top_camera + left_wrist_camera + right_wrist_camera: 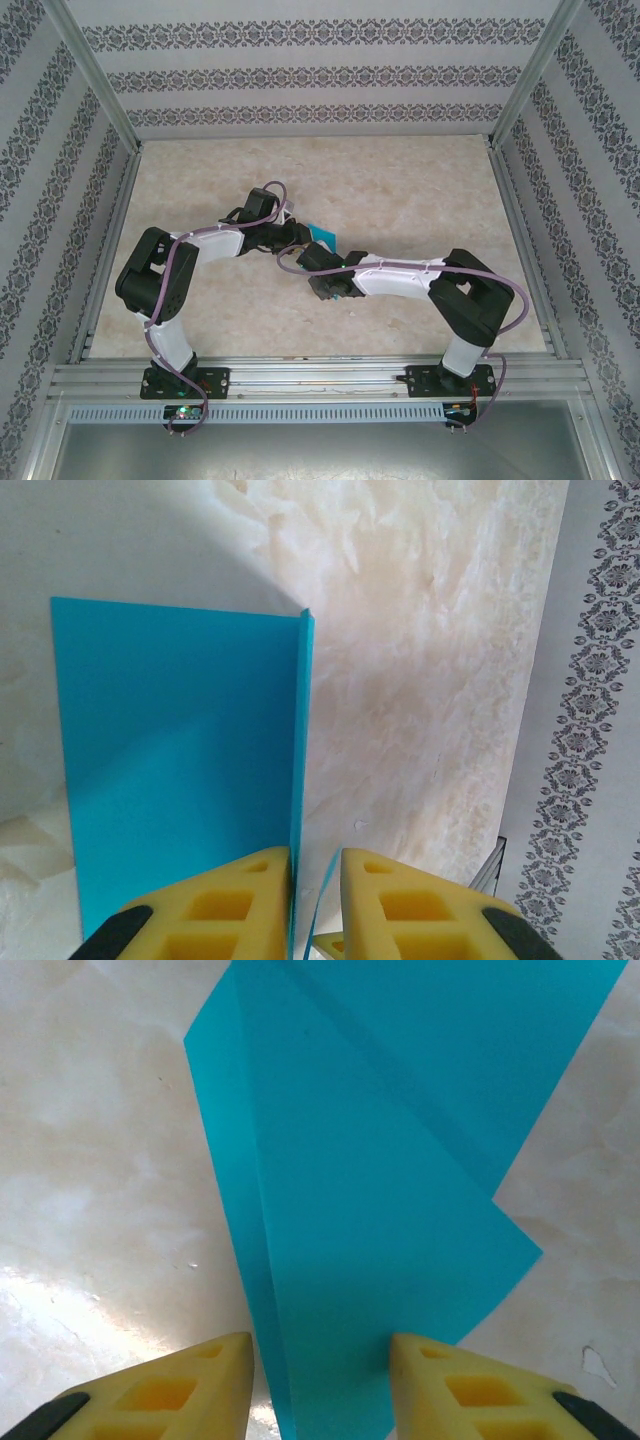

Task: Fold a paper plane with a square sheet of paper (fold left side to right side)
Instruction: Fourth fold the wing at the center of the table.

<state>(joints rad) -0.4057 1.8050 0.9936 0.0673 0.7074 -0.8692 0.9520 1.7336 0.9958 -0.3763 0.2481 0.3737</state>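
The blue paper [322, 236] lies mid-table, mostly hidden beneath both arms. The left gripper [316, 905] is slightly open at a raised edge of the paper. The right gripper [320, 1385] straddles the paper's folded layers, its jaws apart; whether they grip I cannot tell.

Marbled beige tabletop [400, 190] w/ damask-striped wallpaper walls [300, 75], alu frame [320, 380].

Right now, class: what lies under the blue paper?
Under the blue paper lies the marbled tabletop, visible all around it. Whatever sits directly beneath stays covered by the sheet.
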